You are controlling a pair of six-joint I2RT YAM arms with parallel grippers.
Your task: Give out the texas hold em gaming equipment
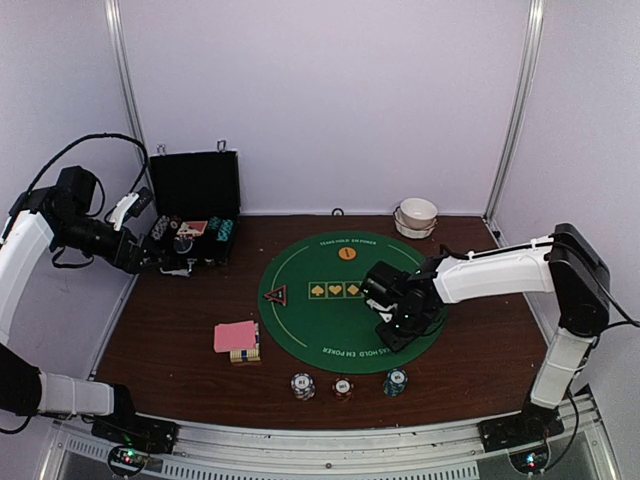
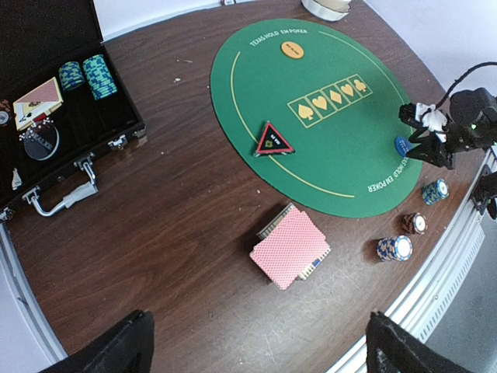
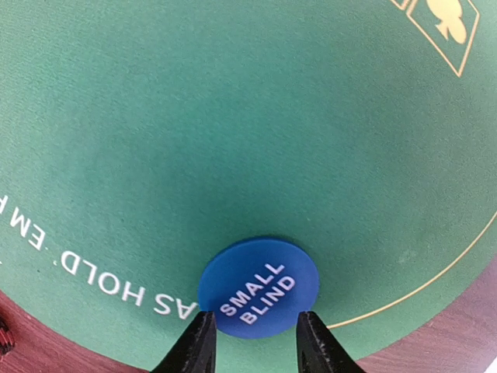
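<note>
The left claw (image 1: 178, 262) hangs spread wide and empty, the black case (image 1: 195, 200) just beside it. The right claw (image 3: 255, 342) straddles the near edge of the blue small-blind button (image 3: 258, 286), which lies on the green mat (image 3: 233, 116) just ahead of its fingertips (image 3: 194, 346); pinching or released, I cannot tell. Best to see the button flat on the mat, clear of the rim, then lift straight up.

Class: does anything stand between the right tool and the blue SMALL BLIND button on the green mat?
Nothing visible does. The right tool sits at the blue button, a finger either side of its near edge, on the green mat; contact is unclear.
</note>
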